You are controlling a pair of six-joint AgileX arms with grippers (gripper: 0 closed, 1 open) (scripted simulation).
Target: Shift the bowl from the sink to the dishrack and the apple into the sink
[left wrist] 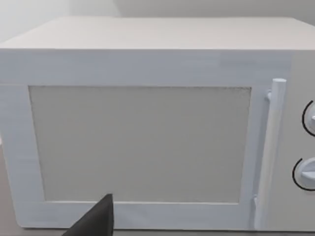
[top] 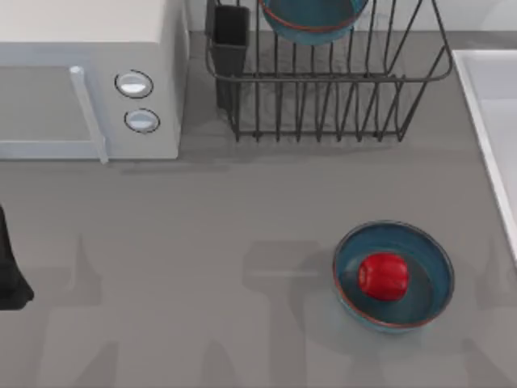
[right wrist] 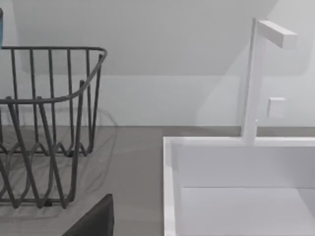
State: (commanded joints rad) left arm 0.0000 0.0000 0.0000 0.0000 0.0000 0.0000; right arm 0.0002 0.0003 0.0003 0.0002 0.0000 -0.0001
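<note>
While one blue bowl [top: 311, 20] sits in the dishrack [top: 323, 89], the apple [top: 382, 276] awaits the sink [top: 489, 121]; tool states: cannot tell.

The grey counter [top: 242, 234] carries a white microwave [top: 89, 73] at its far left, the dark wire dishrack [top: 323, 89] beside it, and the white sink [top: 493, 121] at the right edge. Nearer, toward the right, a blue bowl [top: 424, 303] rests directly on the counter.
</note>
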